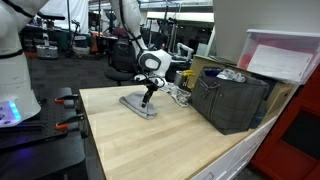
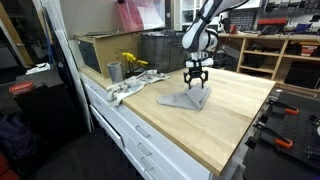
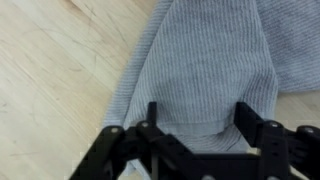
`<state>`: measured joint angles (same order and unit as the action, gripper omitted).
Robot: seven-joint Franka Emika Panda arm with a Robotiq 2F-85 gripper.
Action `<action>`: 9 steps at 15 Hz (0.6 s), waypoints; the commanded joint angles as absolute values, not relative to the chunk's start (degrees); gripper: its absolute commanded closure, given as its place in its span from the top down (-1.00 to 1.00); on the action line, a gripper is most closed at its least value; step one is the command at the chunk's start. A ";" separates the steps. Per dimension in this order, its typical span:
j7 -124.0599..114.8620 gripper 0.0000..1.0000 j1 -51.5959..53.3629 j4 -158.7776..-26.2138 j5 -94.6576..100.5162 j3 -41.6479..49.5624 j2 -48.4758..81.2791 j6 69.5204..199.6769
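pincer: jaws apart, astride a fold | grey cloth: directly below, long axis running away from pincer, crosswise to closing line | worktop: cloth near middle

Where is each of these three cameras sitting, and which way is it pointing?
Exterior view: off a corner of the table, looking across at the cloth and bin; arm and hand show.
Exterior view: by the drawers, looking along the table; arm and hand show.
Wrist view: on the wrist, looking down on the cloth; only the hand shows.
Shared: all see cloth and hand.
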<state>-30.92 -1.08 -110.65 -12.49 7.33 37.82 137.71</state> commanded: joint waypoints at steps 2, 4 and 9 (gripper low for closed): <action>-33.65 -0.14 -1.12 -110.38 -13.11 8.91 37.80 136.39; -33.86 -0.46 -1.19 -110.58 -13.11 9.22 37.67 136.31; -34.33 -1.00 -1.11 -113.06 -12.62 10.16 34.58 135.85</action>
<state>-33.03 -1.28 -110.66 -12.52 9.21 38.10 137.68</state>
